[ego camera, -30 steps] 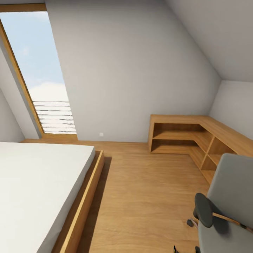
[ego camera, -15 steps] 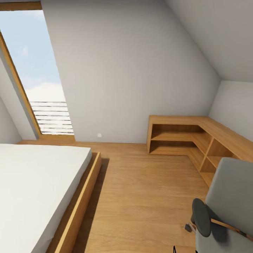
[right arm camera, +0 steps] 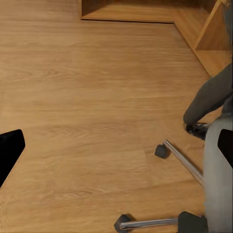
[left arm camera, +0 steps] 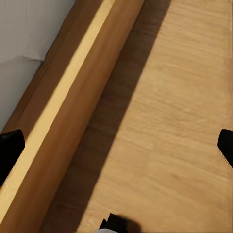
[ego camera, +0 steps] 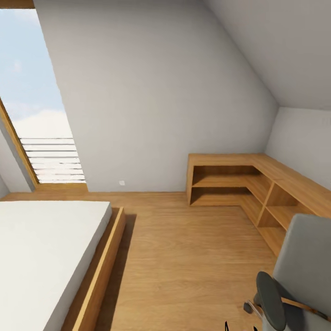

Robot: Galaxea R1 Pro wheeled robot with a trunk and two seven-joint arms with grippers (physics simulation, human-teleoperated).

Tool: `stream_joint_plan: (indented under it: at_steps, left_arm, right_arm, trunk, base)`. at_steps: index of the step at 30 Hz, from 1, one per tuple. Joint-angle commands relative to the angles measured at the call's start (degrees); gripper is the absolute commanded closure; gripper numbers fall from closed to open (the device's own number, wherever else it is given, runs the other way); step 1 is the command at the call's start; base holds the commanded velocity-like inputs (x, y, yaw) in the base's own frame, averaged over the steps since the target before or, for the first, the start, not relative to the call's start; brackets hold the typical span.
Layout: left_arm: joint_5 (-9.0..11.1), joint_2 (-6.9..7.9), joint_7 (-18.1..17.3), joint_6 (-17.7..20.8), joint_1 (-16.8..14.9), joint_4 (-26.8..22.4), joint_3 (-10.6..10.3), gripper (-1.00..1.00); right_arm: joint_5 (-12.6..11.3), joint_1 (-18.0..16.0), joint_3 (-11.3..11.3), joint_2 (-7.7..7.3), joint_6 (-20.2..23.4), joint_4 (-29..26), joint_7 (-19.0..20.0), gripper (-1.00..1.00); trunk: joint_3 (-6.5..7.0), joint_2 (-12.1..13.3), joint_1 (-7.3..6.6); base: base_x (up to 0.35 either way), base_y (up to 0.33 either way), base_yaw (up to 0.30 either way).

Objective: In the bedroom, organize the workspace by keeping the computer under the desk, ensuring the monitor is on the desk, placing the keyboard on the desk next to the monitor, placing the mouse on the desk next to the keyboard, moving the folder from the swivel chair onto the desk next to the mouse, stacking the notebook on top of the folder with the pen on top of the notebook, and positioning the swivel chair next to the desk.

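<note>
I am in the bedroom, on the wood floor between a bed and the swivel chair. The swivel chair (ego camera: 304,257) stands at the lower right of the head view, grey backrest and one black armrest (ego camera: 271,301) showing, its seat cut off by the picture's edge. The right wrist view catches its chrome base (right arm camera: 183,162) and a castor (right arm camera: 161,151) close by. My right gripper (right arm camera: 116,150) is open over bare floor. Beside the bed frame, my left gripper (left arm camera: 116,150) is open and empty. Desk, computer, monitor, keyboard, mouse, folder, notebook and pen are out of view.
A low bed (ego camera: 43,257) with a white mattress and wooden frame (ego camera: 99,280) fills the left. A low wooden corner shelf (ego camera: 230,177) runs along the far and right walls. A tall sloped window (ego camera: 37,115) is at far left. Open floor (ego camera: 184,257) lies between bed and chair.
The whole head picture has shifted: the window slid toward the left edge and the chair sits lower in the corner, so the camera has moved. Nothing in the room itself has moved.
</note>
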Motion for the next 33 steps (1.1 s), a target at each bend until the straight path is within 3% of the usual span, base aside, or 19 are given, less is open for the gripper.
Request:
stream_joint_plan:
  at_steps: [1, 23, 33]
  left_arm:
    - [-0.02, 0.00, 0.39, -0.13, -0.03, 0.00, -0.22, -1.00]
    - [-0.02, -0.01, 0.22, -0.04, -0.03, -0.02, -0.25, -1.00]
    - [0.00, -0.06, 0.25, -0.09, -0.03, 0.03, -0.20, -1.00]
  right_arm:
    - [-0.04, -0.03, 0.50, -0.02, 0.00, -0.07, -0.51, -1.00]
    - [-0.05, -0.03, 0.51, 0.04, 0.12, -0.07, -0.50, -1.00]
    - [-0.06, -0.03, 0.53, 0.07, 0.15, -0.03, -0.49, -1.00]
  trunk:
    - [-0.04, -0.04, 0.03]
    - [0.05, -0.04, 0.03]
    - [0.05, -0.04, 0.03]
  base:
    - [0.269, 0.185, -0.087]
    - [0.309, 0.097, -0.012]
    - [0.092, 0.042, 0.000]
